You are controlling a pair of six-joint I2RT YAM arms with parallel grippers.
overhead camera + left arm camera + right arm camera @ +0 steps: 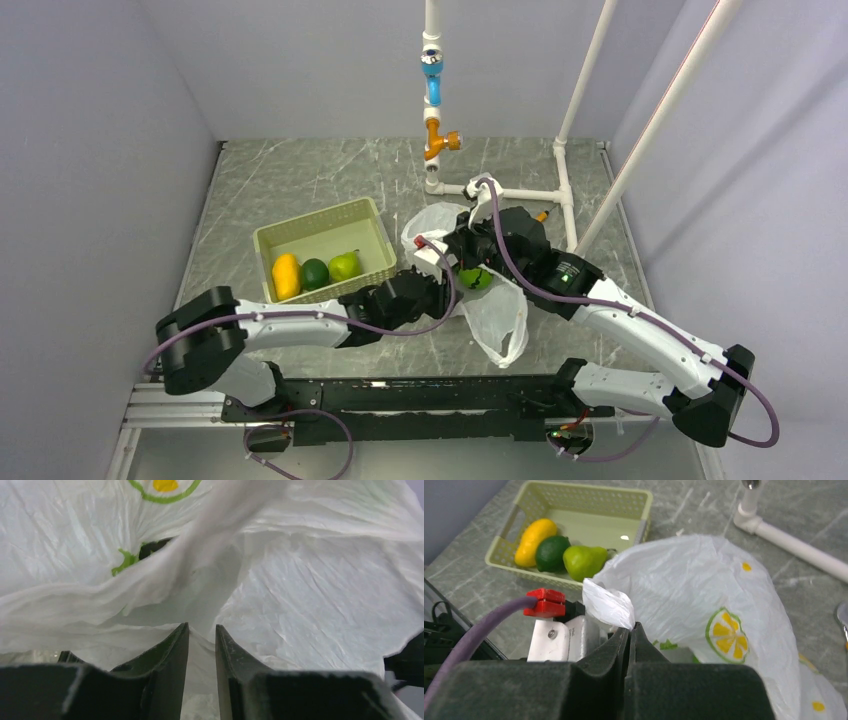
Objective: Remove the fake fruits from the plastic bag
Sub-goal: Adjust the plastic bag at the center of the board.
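Note:
The white plastic bag [495,320] printed with citrus slices lies crumpled mid-table. My right gripper [455,250] is shut on the bag's upper edge [631,625]. My left gripper [447,285] is at the bag's mouth, its jaws [202,626] close together with the edge of the bag film [325,605] between them, not yet pinched. A bright green fruit [475,278] shows in the bag's mouth. In the left wrist view a dark green shape [155,547] peeks from behind a fold. A yellow mango [286,275], a dark green fruit [316,273] and a green pear [345,265] lie in the basket.
The pale green lattice basket [320,215] stands left of the bag, and its rim [589,490] shows in the right wrist view. A white pipe frame [520,193] with blue and orange fittings [433,80] rises behind the bag. Grey walls close in both sides.

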